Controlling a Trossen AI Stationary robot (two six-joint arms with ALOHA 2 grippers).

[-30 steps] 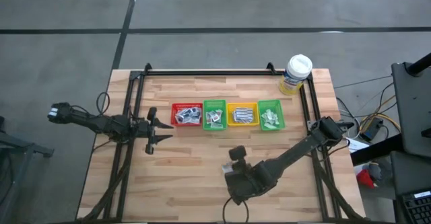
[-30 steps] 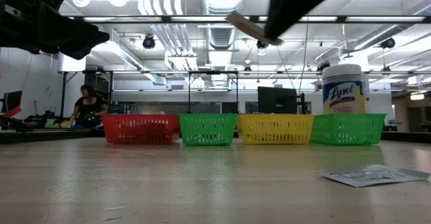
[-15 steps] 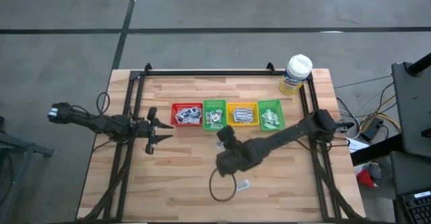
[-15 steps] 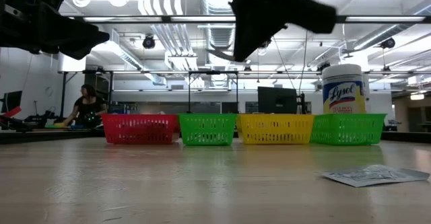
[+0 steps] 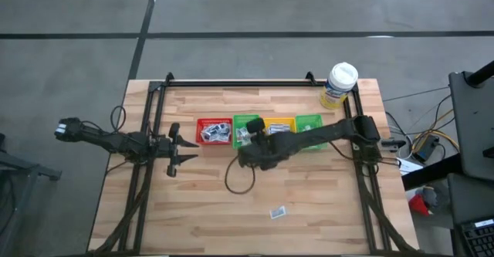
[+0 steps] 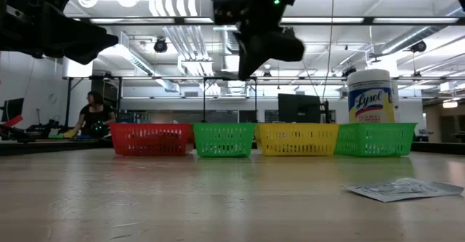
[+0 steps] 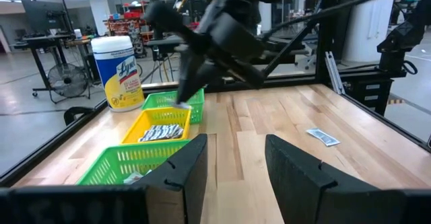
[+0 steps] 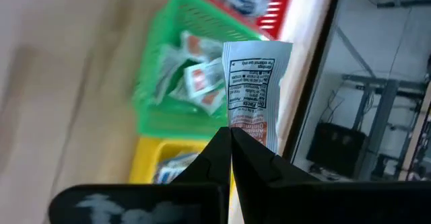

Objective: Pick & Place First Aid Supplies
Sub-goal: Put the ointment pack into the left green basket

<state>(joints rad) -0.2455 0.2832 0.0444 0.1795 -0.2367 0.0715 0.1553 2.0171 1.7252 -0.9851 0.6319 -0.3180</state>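
1. Jaws of the right gripper are pinched shut on a white packet with black print, gripped at one end so the rest hangs free for a clean drop.
2. That gripper hovers over the row of bins, at the left green bin, which already holds similar packets; I judge this bin to be the target.
3. Jaws of the left gripper stand apart and hold nothing; this arm waits at the left of the bench, just left of the red bin.
4. One more packet lies flat on the near part of the bench, well apart from the bins, not yet sorted.
5. The yellow bin and right green bin also hold packets; a Lysol canister stands at the far right corner.
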